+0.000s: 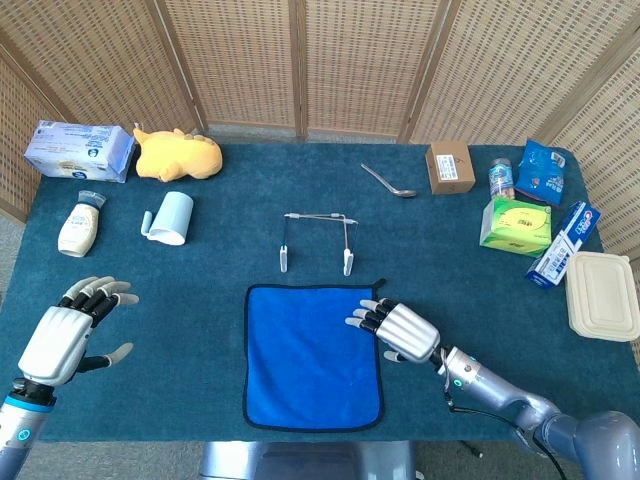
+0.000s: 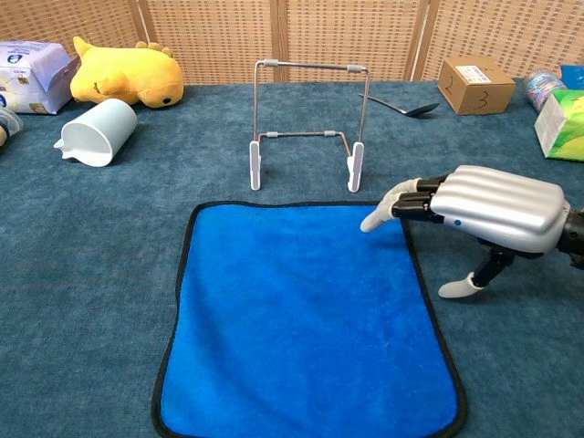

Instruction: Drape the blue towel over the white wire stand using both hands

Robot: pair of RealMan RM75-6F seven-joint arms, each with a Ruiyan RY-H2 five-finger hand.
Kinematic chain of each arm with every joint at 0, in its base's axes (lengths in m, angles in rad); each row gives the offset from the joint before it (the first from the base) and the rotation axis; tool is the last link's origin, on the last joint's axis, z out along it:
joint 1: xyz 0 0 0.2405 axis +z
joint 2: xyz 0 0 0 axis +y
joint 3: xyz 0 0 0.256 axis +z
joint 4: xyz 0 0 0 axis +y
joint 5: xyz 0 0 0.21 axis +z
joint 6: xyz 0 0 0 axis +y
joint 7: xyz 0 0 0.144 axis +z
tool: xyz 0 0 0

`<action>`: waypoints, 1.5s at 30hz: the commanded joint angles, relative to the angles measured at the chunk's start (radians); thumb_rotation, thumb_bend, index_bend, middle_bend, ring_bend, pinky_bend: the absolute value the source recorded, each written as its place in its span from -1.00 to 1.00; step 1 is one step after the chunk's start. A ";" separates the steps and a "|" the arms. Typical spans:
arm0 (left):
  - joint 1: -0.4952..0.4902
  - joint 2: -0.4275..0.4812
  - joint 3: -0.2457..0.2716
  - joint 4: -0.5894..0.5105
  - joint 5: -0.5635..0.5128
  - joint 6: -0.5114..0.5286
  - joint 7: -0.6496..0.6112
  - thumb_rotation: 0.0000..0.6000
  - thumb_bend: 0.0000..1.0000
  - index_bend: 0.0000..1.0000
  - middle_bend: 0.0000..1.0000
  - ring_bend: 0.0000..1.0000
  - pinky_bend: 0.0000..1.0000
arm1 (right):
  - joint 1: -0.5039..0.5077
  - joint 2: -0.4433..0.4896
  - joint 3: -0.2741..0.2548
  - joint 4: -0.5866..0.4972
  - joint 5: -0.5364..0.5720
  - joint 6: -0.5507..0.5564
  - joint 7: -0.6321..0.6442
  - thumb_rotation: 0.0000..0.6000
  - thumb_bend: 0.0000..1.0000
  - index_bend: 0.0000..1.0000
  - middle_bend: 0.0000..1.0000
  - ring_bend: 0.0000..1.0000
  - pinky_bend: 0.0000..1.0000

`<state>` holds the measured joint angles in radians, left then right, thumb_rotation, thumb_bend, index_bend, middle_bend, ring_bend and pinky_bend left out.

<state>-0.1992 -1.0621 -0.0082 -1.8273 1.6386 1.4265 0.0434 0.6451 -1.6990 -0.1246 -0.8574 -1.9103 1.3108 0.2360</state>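
While flat, blue towel (image 2: pixel 301 319) black-edged | right robot hand (image 2: pixel 484 205) released at its corner | left robot hand (image 1: pixel 70 330) released

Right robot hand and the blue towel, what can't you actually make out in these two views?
- Whether the right robot hand touches the blue towel: its fingertips hide the contact point in the chest view, and it is too small in the head view.
- Left robot hand: outside the chest view.
- Cardboard box label: too small.
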 commanded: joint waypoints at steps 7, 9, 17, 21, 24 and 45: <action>0.002 0.002 0.001 0.003 -0.001 0.004 -0.007 1.00 -0.42 -0.37 -0.47 -0.59 -0.66 | 0.012 -0.015 -0.006 0.007 0.009 -0.004 -0.005 1.00 -0.88 -0.59 -0.52 -0.64 -0.29; 0.002 0.001 0.001 0.007 -0.001 0.004 -0.010 1.00 -0.42 -0.37 -0.47 -0.59 -0.66 | 0.014 -0.019 -0.007 0.006 0.011 -0.006 -0.007 1.00 -0.88 -0.58 -0.52 -0.64 -0.29; 0.003 -0.002 0.002 0.018 -0.002 0.006 -0.021 1.00 -0.42 -0.37 -0.47 -0.59 -0.66 | 0.024 -0.032 -0.013 0.004 0.023 -0.023 -0.017 1.00 -0.89 -0.58 -0.52 -0.64 -0.29; 0.002 -0.006 0.004 0.022 -0.002 0.004 -0.027 1.00 -0.42 -0.37 -0.47 -0.59 -0.66 | 0.029 -0.040 -0.013 0.002 0.027 -0.032 -0.017 1.00 -0.89 -0.59 -0.52 -0.64 -0.29; 0.003 -0.009 0.006 0.026 -0.002 0.003 -0.031 1.00 -0.42 -0.37 -0.47 -0.59 -0.66 | 0.035 -0.045 -0.012 0.000 0.029 -0.035 -0.021 1.00 -0.89 -0.58 -0.52 -0.64 -0.29; 0.016 -0.009 0.010 0.058 -0.001 0.024 -0.070 1.00 -0.42 -0.37 -0.47 -0.59 -0.66 | 0.061 -0.091 0.005 -0.015 0.053 -0.044 -0.044 1.00 -0.42 -0.56 -0.51 -0.63 -0.29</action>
<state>-0.1840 -1.0710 0.0017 -1.7703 1.6378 1.4501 -0.0261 0.7055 -1.7884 -0.1197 -0.8731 -1.8572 1.2657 0.1913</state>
